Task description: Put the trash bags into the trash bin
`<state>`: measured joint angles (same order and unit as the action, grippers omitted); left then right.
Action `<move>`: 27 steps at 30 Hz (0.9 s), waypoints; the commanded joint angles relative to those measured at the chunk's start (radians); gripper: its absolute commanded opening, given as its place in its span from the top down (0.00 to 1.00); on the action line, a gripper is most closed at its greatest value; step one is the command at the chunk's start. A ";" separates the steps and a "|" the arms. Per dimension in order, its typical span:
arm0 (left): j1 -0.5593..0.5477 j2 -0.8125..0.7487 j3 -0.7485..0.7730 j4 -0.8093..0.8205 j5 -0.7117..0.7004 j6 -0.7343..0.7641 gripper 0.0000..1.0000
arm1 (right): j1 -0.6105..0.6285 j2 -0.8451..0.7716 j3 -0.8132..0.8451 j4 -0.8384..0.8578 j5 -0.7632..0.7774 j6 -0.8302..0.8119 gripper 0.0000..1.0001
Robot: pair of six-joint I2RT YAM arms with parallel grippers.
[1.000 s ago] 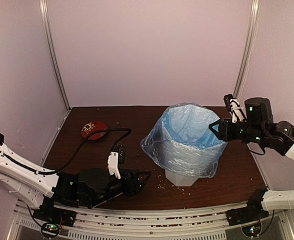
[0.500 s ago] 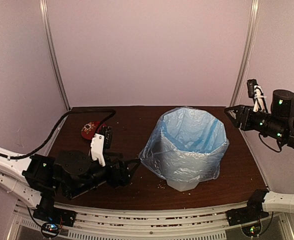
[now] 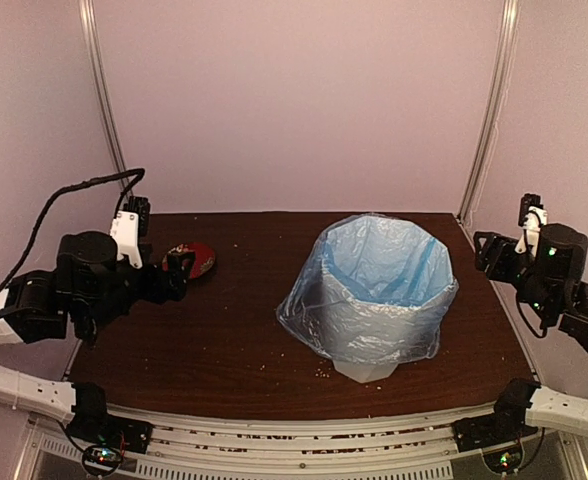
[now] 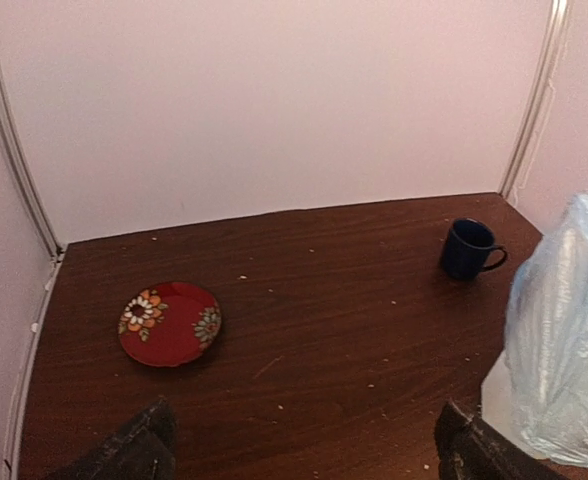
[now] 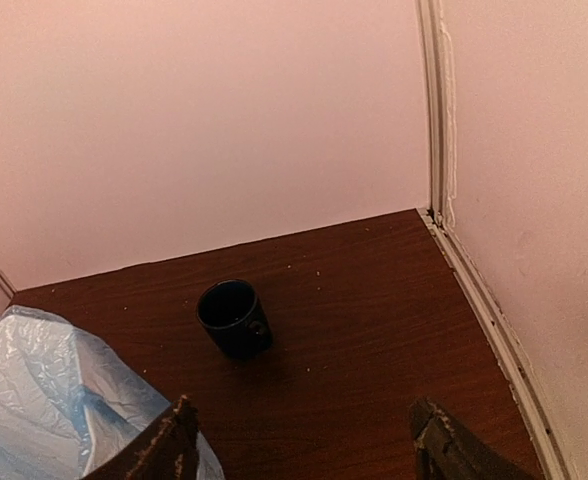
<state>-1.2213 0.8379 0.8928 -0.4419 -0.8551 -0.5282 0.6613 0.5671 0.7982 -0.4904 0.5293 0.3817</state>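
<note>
Since the earlier frames both arms had backed off. The left tool [image 3: 177, 270] had swung away from the bin [image 3: 362, 368] over to the left side by the plate [image 3: 202, 260], and the right tool [image 3: 486, 252] had dropped back to the right edge, well apart from the bag [image 3: 374, 300].

From the top view, the light-blue bag was already sitting in the bin. Its mouth was open and its top was folded out over the rim, hanging loosely most of the way down the walls, so only the white base showed. Looked pretty much done to me. Neither tool touched anything, and the surface [image 3: 224, 340] had crumbs scattered on it.

Left wrist view: the fingers [image 4: 124, 455] were spread wide with nothing between them. The plate was ahead on the left, a dark mug [image 4: 469, 248] sat far right, and the bag's edge crept in on the right.

Right wrist view: same deal, fingers [image 5: 164, 450] spread and empty, with the mug ahead and the bag at lower left.

Handling-wise, my guess is the film is super light, floppy and slippery, and would tear if yanked. If it needed tidying, I'd pinch a loose fold near the rim rather than the stretched part. I'd also watch the bin, which looked light enough to tip.
</note>
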 commanded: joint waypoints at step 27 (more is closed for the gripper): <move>0.699 0.084 -0.194 0.409 0.709 0.243 0.02 | 0.169 -0.024 -0.158 0.219 0.317 -0.025 0.00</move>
<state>-0.5289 0.9524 0.7177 -0.1001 -0.1848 -0.2958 0.8238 0.5072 0.6258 -0.2729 0.8051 0.3084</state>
